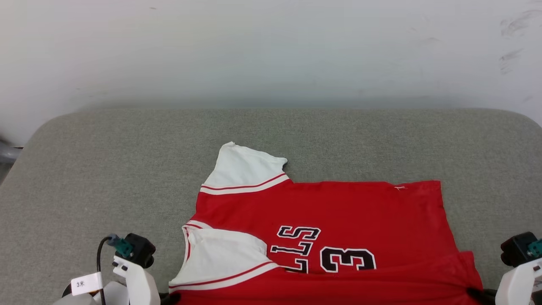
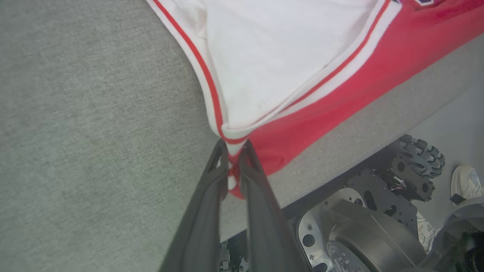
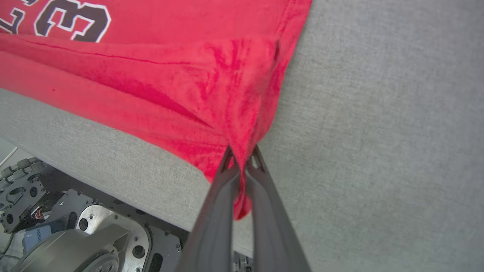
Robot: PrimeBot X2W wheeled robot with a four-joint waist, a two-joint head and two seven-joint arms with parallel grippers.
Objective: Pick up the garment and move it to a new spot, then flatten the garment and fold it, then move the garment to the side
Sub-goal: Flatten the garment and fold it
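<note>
While left hand (image 2: 233, 146) pinches garment (image 1: 360, 212), right hand (image 3: 242, 152) clamps it

Bright, even, soft light, faint shadows; wrist views bend at edges, slightly blurred.

Grey fabric cushion (image 1: 106, 169), white wall (image 1: 271, 46) (scuffed at right)

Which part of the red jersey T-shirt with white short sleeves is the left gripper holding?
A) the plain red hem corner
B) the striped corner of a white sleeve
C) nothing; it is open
B: the left gripper is shut on the red-and-white striped corner of the white sleeve of the red jersey T-shirt.
</note>
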